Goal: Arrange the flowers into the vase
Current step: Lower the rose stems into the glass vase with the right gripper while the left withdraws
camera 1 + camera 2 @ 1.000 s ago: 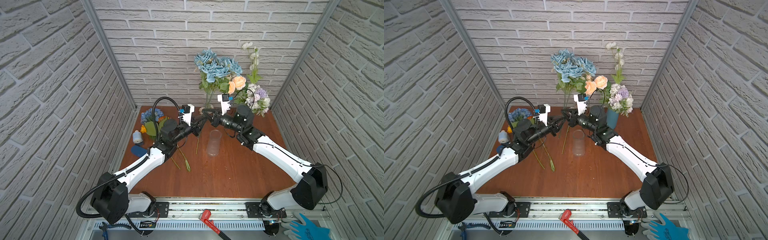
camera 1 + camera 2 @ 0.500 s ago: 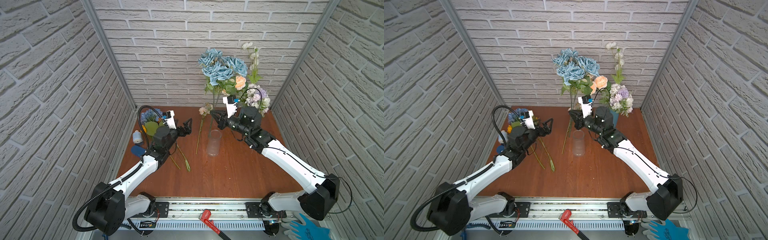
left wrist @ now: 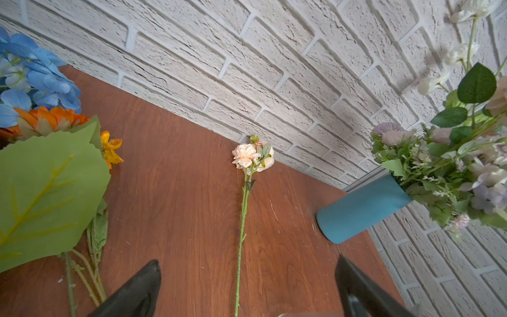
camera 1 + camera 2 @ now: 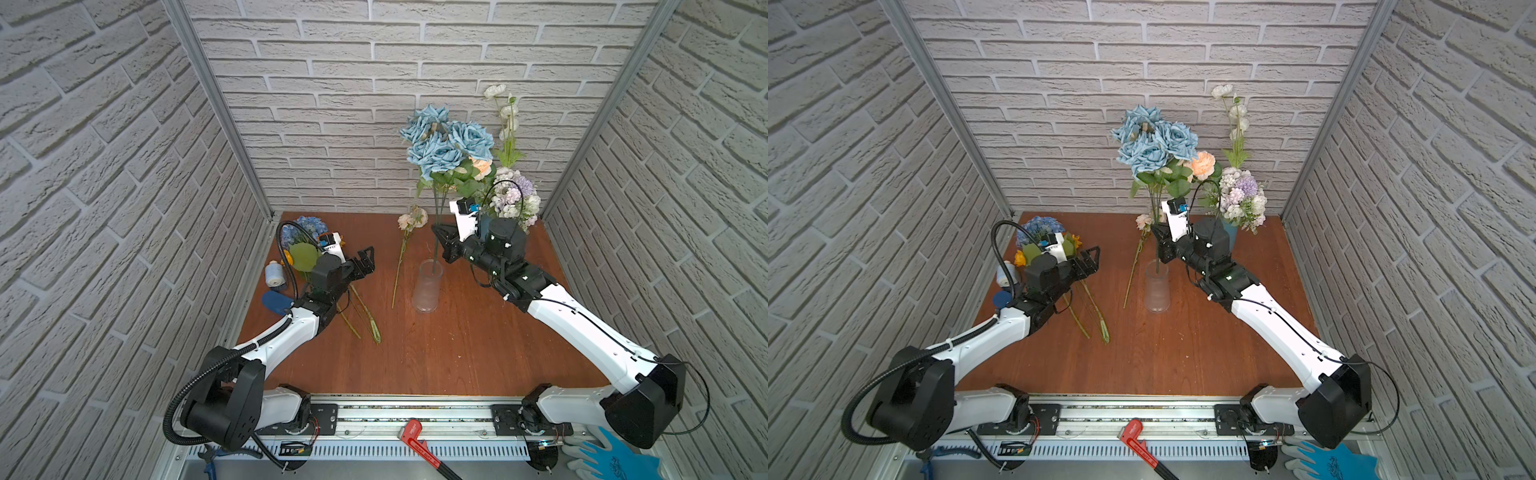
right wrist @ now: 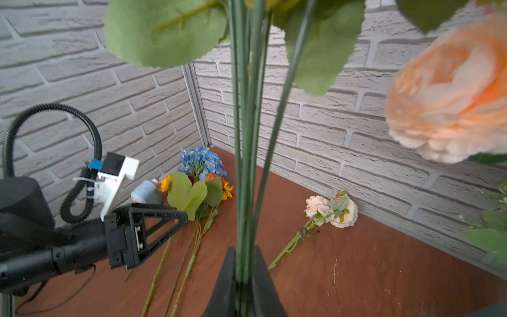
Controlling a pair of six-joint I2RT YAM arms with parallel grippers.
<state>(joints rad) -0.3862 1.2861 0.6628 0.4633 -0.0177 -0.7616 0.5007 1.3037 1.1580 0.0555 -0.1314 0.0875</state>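
A: Left fingers point(image 3: 131, 291)?
B: Spread wide, nothing in them. They hover over the surface point(image 4: 457, 353), just beside the loose green stems point(image 4: 361, 307).
A: Right fingers point(image 5: 225, 277)?
B: Clamped on the stems of the dusty-blue roses point(image 4: 440, 141). Blooms are up high, stem ends dip into the clear vase point(image 4: 427, 291) (upright, mid-surface).
A: Other flowers?
B: One cream-peach rose point(image 3: 252, 156) lies flat on the surface between the left fingers and the clear vase, touching neither. Blue hydrangea point(image 4: 305, 226) and orange sunflowers point(image 3: 52, 120) are heaped in the back left corner. Lilac-white clusters point(image 4: 515, 195) and tall white buds point(image 4: 505, 112) stand in a blue vase point(image 3: 362, 208) at back right. A peach bloom point(image 4: 1203, 164) sits beside the roses' leaves, stem hidden.
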